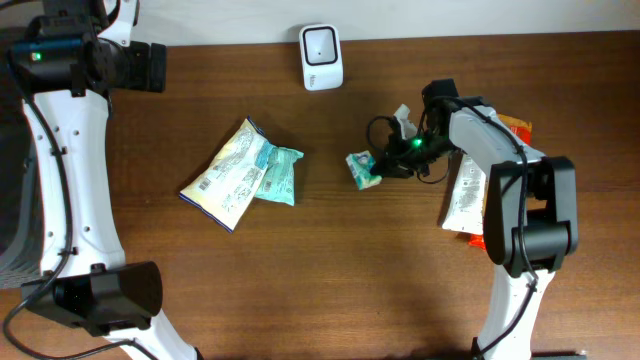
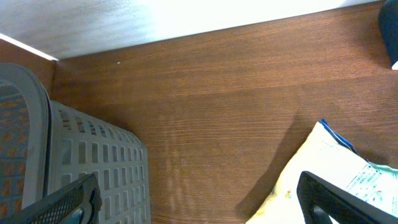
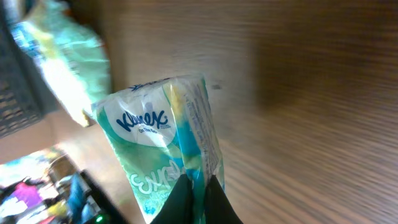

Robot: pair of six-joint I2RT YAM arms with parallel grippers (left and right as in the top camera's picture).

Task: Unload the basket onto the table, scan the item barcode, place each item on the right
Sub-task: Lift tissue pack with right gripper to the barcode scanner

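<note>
From my station I see the white right arm (image 1: 520, 215) rising from its base at the near edge of the brown wooden table (image 1: 330, 270). It bends over toward the middle, with the wrist turned low. The right pincer (image 1: 380, 167) is closed on the small green-and-white soft plastic pack of Kleenex tissues (image 1: 362, 170). In the right wrist view the two dark fingers (image 3: 186, 202) pinch one end of this pack (image 3: 165, 143), and its logo side faces the camera at a tilt. Where the barcode is, I cannot tell, and I also cannot tell if the pack touches the wood. The pack is held near the table's middle, well apart from the white box-shaped barcode scanner (image 1: 320, 57), which stands at the far edge and a little to the left of the pack. A loop of thin black cable (image 1: 378, 128) hangs just beside the right wrist. Partly under the right arm lie a flat white packet (image 1: 462, 195) and orange packets (image 1: 517, 127). The white left arm (image 1: 70, 180) stands along the left side, and the left pincer (image 1: 150, 67) is at the far left corner. Its jaws are wide apart and grip nothing. In the left wrist view its left fingertip shows above a grey plastic lattice basket (image 2: 93, 155). Left of the middle lies a yellow-and-white crinkled snack bag (image 1: 228, 175), and a teal packet (image 1: 278, 173) touches its right side.
</note>
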